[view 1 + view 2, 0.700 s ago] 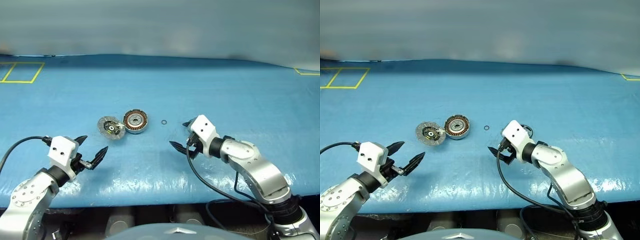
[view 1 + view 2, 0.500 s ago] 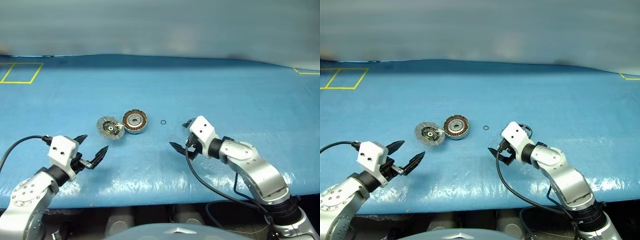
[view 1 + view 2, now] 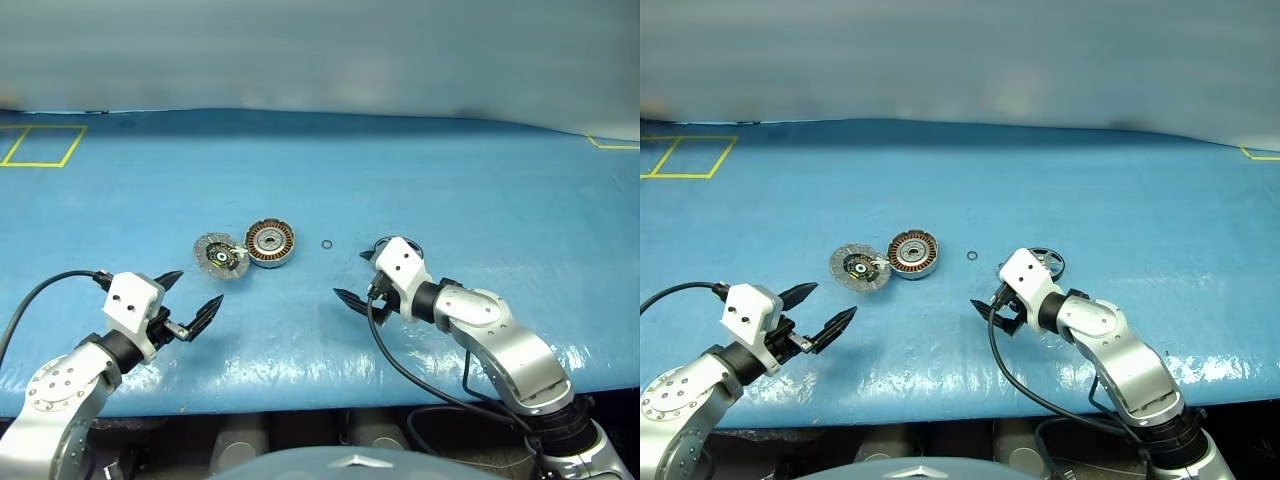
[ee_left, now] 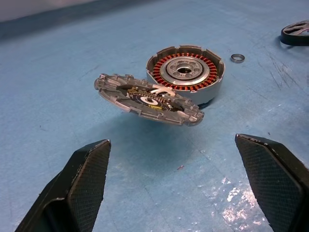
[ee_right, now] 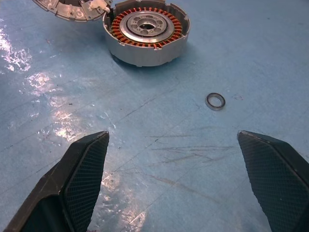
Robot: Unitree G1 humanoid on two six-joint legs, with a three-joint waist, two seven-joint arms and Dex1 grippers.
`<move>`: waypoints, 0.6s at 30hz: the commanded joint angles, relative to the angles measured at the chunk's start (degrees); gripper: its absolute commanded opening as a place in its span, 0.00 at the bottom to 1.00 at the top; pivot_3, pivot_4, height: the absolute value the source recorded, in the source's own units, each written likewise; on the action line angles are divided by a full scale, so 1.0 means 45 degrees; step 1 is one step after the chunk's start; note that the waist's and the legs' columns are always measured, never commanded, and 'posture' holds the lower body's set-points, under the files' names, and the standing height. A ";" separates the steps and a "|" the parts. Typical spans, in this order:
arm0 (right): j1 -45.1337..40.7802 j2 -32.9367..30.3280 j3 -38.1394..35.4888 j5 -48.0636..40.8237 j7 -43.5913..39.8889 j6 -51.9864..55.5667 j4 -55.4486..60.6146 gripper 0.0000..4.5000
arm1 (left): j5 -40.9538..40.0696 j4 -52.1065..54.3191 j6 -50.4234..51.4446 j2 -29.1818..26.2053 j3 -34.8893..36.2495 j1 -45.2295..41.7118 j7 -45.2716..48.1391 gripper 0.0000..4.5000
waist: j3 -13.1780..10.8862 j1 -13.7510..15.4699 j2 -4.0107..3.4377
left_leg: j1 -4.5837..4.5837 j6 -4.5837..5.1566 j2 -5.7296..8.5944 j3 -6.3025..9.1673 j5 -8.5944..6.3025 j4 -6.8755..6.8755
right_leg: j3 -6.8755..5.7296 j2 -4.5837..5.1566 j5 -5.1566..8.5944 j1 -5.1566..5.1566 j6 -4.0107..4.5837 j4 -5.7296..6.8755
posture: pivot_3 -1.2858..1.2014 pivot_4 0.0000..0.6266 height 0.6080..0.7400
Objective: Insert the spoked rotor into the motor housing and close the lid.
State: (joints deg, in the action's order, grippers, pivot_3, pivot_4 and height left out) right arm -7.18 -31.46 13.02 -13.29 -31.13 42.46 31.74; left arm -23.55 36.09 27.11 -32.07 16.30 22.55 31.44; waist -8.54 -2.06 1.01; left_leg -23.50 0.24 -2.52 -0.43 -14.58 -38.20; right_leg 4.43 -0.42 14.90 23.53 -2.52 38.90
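Both pairs of jaws stand wide apart and hold nothing. The right gripper (image 3: pixel 358 279) has drifted a little toward the left since a moment ago, and this uncovers a dark spoked rotor (image 3: pixel 1044 263) lying on the desk just behind its white wrist block; before, the wrist hid it. The left gripper (image 3: pixel 190 301) has also crept slightly forward and inward, its jaws empty as before.

Ahead of the right jaws, a little to their left, lies a small ring (image 5: pixel 215 101) flat on the blue desk (image 3: pixel 450 190), and further beyond it stands the motor housing (image 5: pixel 146 31), upright, with its copper windings and silver hub open to the top. Straight ahead of the left jaws is the lid (image 4: pixel 148 98), ribbed face upward; it leans with one edge on the rim of the housing and so sits tilted (not flat on the desk). The housing is beside it, to its right and slightly behind.

For the task, I judge that nothing is inserted yet: the housing is empty and the lid is off. The rotor is behind the right jaws, not in front, so this arm probably has to pull back or turn before it can take it.
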 commanded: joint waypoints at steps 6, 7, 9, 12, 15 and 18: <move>-0.0035 -0.0027 -0.0091 -0.0087 -0.0246 -0.0201 0.0163 1.00 | 0.0069 0.0298 -0.0103 -0.0141 0.0017 0.0061 0.0233 1.00 | 0.0000 -0.0001 0.0000 | 0.0000 0.0000 0.0000 0.0000 0.0000 0.0000 | 0.0000 0.0001 0.0000 -0.0001 0.0000 0.0000 | 0.52 0.24 1.00; -0.0047 -0.0011 -0.0081 -0.0083 -0.0266 -0.0217 0.0152 1.00 | 0.0075 0.0295 -0.0113 -0.0119 0.0005 0.0071 0.0244 1.00 | 0.0000 -0.0001 0.0000 | 0.0000 0.0000 -0.0001 -0.0001 0.0000 0.0000 | 0.0000 0.0000 0.0000 0.0000 0.0000 0.0000 | 0.52 0.24 1.00; -0.0065 0.0008 -0.0061 -0.0064 -0.0302 -0.0230 0.0137 1.00 | 0.0053 0.0288 -0.0129 -0.0080 -0.0025 0.0090 0.0288 1.00 | 0.0000 -0.0001 0.0000 | 0.0000 0.0000 0.0000 -0.0001 0.0000 0.0000 | -0.0001 0.0000 0.0000 0.0000 0.0000 0.0000 | 0.52 0.24 1.00; -0.0087 0.0038 -0.0019 -0.0033 -0.0336 -0.0247 0.0110 1.00 | 0.0076 0.0239 -0.0162 -0.0030 -0.0097 0.0089 0.0313 1.00 | 0.0000 0.0001 0.0000 | 0.0000 0.0000 -0.0001 0.0000 0.0000 0.0000 | -0.0001 0.0000 0.0000 0.0000 0.0000 0.0000 | 0.52 0.24 1.00; -0.0106 0.0051 0.0016 -0.0019 -0.0367 -0.0251 0.0114 1.00 | 0.0078 0.0209 -0.0185 -0.0016 -0.0155 0.0083 0.0330 1.00 | 0.0000 0.0001 0.0000 | 0.0000 0.0000 0.0000 -0.0001 0.0000 -0.0001 | 0.0000 0.0001 0.0000 0.0000 0.0000 0.0000 | 0.52 0.24 1.00; -0.0313 -0.0060 0.0195 0.0063 -0.0538 -0.0282 0.0040 1.00 | 0.0073 0.0159 -0.0199 -0.0016 -0.0201 0.0030 0.0346 1.00 | 0.0000 -0.0006 0.0000 | 0.0001 0.0000 0.0000 -0.0001 0.0000 0.0000 | 0.0000 -0.0001 0.0000 0.0000 0.0000 0.0000 | 0.52 0.24 1.00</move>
State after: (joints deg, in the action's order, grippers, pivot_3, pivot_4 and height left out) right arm -7.55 -31.34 13.85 -13.31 -32.95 42.46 31.41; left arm -23.11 36.08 27.11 -31.90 15.17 22.93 32.66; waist -8.54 -2.08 1.01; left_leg -23.49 0.24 -2.52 -0.44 -14.58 -38.20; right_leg 4.43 -0.42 14.90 23.53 -2.52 38.90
